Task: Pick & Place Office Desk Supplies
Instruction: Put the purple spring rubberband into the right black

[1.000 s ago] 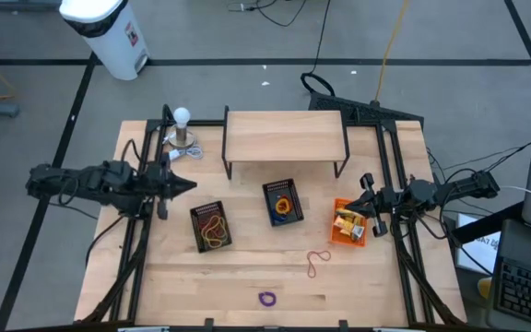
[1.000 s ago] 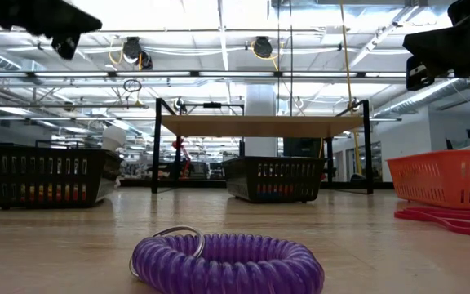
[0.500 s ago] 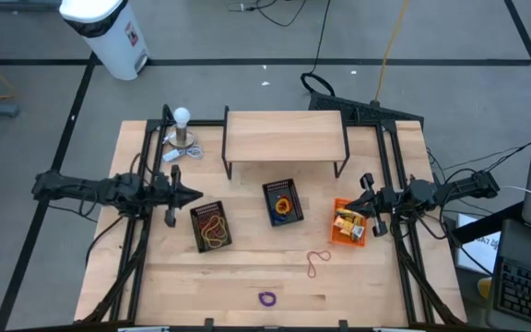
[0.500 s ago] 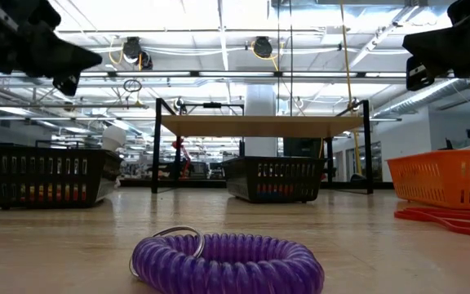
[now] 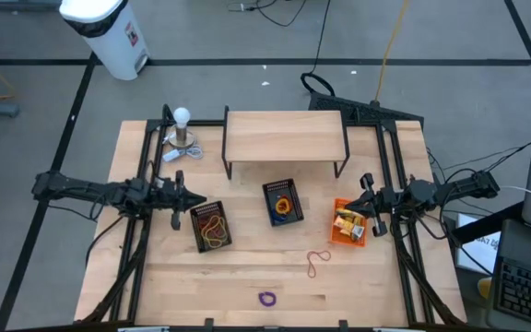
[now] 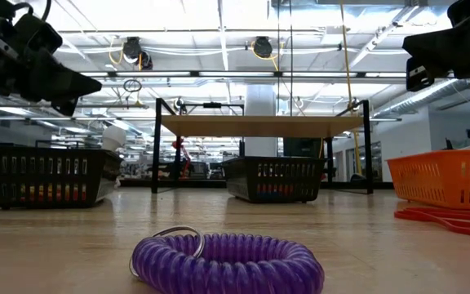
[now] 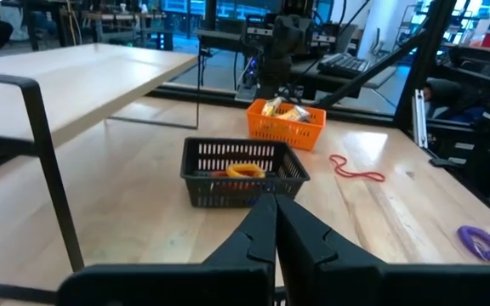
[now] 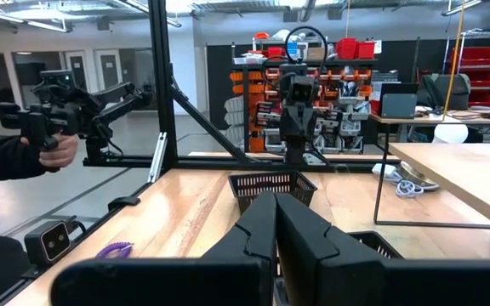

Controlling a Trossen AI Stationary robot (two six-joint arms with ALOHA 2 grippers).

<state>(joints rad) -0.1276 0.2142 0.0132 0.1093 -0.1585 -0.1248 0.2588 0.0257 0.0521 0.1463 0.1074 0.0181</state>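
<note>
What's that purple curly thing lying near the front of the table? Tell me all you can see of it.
The purple coil loop looks like a stretchy plastic spiral cord closed into a ring, with a thin metal key ring at one end. It lies flat on the bare wooden table, near the front edge, alone. Nothing touches it; the nearest item is a red elastic loop farther in. Both arms are far from it.
</note>
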